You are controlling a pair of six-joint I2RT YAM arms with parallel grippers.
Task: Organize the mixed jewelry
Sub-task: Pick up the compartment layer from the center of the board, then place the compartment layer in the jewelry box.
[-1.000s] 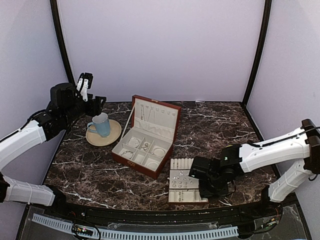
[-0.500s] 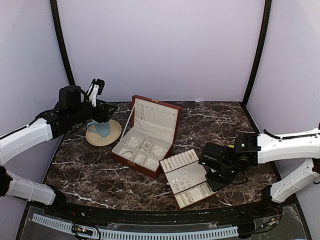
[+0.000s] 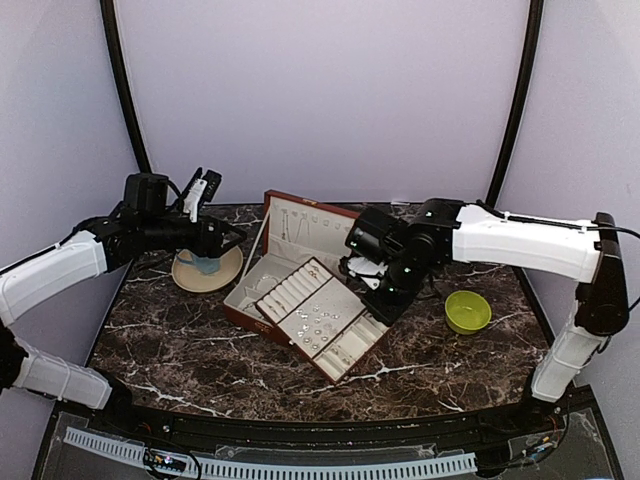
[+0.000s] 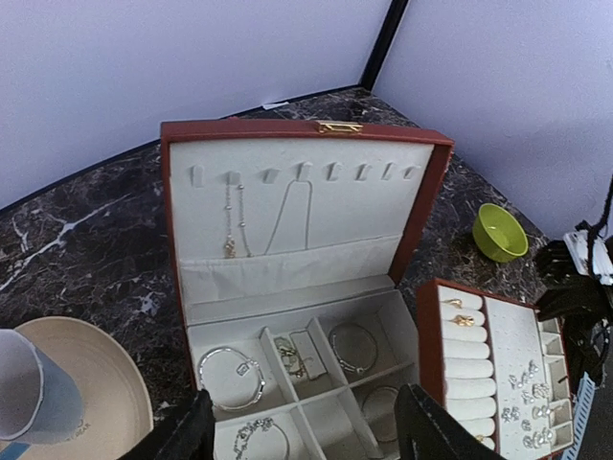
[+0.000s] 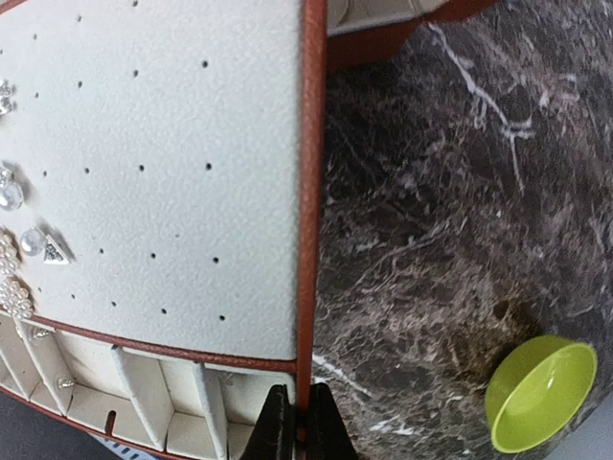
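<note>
The reddish-brown box stands open. Silvery bracelets lie in its cream compartments and thin chains hang on the lid. My left gripper is open and empty, just in front of the box and over its near compartments; in the top view it is between the mug and the box. My right gripper is shut on the red-brown rim of the cream slotted tray. It holds the tray tilted over the box's front right. Small studs and rings sit on the tray.
A blue mug on a tan saucer stands left of the box, under my left arm. A small green bowl sits on the marble table to the right; it also shows in the right wrist view.
My right gripper has carried the tray from the table's front right up and left to the box's front. The green bowl has come into view. My left gripper has moved right, towards the box.
</note>
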